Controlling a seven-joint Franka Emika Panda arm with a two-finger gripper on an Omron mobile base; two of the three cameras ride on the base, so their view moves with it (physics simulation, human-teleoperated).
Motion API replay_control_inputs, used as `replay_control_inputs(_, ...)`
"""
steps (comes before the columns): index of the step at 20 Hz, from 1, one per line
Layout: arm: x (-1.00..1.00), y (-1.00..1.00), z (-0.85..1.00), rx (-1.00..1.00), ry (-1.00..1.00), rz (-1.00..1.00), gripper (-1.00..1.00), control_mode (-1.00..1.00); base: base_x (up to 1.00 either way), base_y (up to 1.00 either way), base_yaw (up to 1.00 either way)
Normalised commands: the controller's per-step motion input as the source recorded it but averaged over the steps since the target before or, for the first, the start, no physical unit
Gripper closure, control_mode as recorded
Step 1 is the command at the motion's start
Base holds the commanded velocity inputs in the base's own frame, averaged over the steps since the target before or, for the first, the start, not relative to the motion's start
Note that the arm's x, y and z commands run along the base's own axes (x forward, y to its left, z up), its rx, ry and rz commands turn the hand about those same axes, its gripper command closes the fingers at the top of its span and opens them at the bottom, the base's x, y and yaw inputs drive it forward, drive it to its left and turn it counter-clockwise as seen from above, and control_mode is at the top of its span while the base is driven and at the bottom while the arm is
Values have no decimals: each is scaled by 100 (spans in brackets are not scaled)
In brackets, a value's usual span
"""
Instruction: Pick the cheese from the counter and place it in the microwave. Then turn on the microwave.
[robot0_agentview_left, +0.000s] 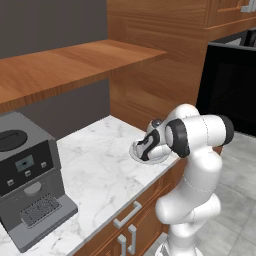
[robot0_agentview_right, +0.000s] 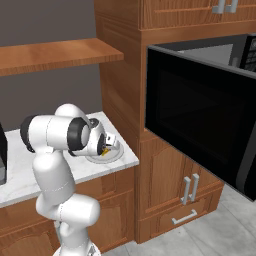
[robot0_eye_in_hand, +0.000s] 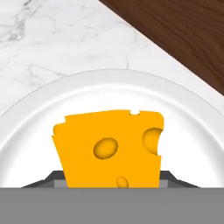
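- The cheese (robot0_eye_in_hand: 111, 148) lies on a round plate (robot0_eye_in_hand: 183, 113) near the right end of the worktop (robot0_agentview_left: 95, 170), close to its front edge and beside the tall wooden cabinet.
- The pincer (robot0_agentview_right: 106, 145) is down over the plate. In the hand view its two dark tips stand either side of the wedge's lower part, roughly as far apart as the cheese is wide.
- Whether the tips already press on the cheese or are just short of it, I cannot tell; it is not lifted.
- The microwave (robot0_agentview_right: 200, 120) sits in the cabinet column to the right, well apart from the plate and higher, with its door swung open toward the room.
- Risk: the wedge tapers, so if the tips close on slanted faces it may squirt out or twist and drop on the lift.
- Risk: the tips sit low against the plate, so a squeeze that catches it could drag or tip the plate, which is near the worktop's front edge.
- Risk: the open door juts out between the plate and the microwave's inside, so a direct swing across could knock the arm or the cheese against it.
- A coffee machine (robot0_agentview_left: 27, 180) stands at the far left of the worktop, out of the way.
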Motion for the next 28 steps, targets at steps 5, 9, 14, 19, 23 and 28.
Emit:
replay_control_inputs(5,5,0,-6,-1,4,0,100,-100,0,0,0)
replay_control_inputs(9,0,1,0,-2,1,0,100,-100,0,0,0)
replay_control_inputs(14,-7,0,12,-4,0,0,100,-100,0,0,0)
replay_control_inputs(19,-17,0,34,0,-2,0,100,-100,0,0,0)
replay_control_inputs(23,-29,0,42,0,-3,2,100,-100,0,0,0)
replay_control_inputs(28,-35,0,45,0,-6,3,100,-100,0,0,0)
